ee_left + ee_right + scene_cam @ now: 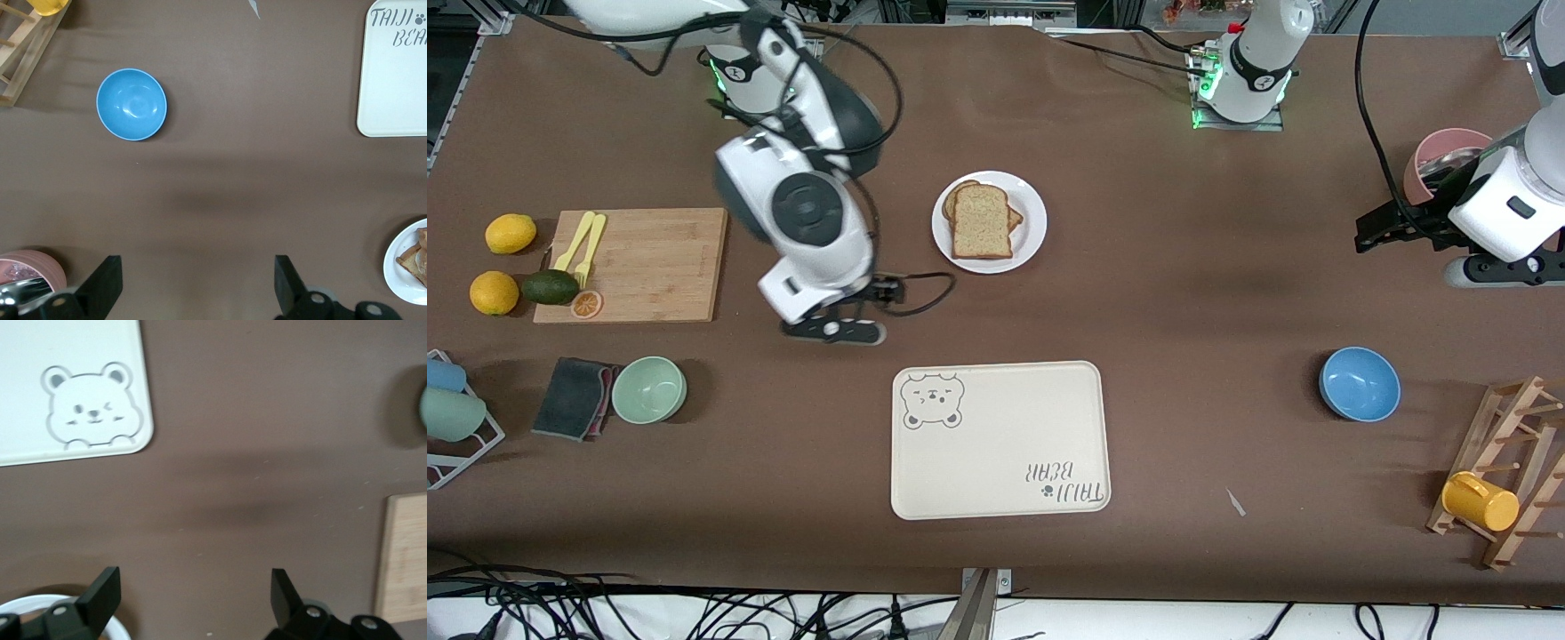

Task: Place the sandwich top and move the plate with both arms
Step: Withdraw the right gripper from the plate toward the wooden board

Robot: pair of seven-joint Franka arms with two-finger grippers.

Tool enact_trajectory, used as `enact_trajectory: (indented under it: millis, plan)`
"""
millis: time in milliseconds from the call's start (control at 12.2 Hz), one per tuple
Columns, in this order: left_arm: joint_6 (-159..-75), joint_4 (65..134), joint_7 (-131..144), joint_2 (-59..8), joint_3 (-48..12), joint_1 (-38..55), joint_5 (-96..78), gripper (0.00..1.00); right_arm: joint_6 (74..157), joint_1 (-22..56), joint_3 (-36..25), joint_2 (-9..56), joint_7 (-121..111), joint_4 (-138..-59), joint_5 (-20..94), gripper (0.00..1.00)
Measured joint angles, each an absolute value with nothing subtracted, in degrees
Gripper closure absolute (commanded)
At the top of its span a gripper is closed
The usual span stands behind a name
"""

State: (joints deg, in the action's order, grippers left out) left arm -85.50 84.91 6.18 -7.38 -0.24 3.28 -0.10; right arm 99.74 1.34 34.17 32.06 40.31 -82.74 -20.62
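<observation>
Bread top (982, 222) already sits on the plate (1032, 233), both grippers (193, 600) (199, 287) spread empty over bare table; uneven lifting by the two arms could slide that slice off

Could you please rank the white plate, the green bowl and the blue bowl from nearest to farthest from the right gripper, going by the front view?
The right gripper is open over bare table, between the cutting board and the plate.
1. white plate, beside the gripper, toward the arms' bases.
2. green bowl, toward the right arm's end, nearer the camera.
3. blue bowl, toward the left arm's end.
</observation>
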Motion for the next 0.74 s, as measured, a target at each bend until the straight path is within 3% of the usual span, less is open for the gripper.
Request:
enact_trajectory:
  millis: [408,735]
  plan:
    - [-85.5,84.9,6.3,-7.4,-0.1,3.0,-0.6,0.00,99.3,-7.4,34.1,31.8,32.8,-83.2,-16.9,0.01]
    - [-84.2,86.0,6.3,-7.6,0.0,2.9,-1.5,0.00,99.4,-8.3,34.1,29.7,31.8,-83.5,-16.0,0.01]
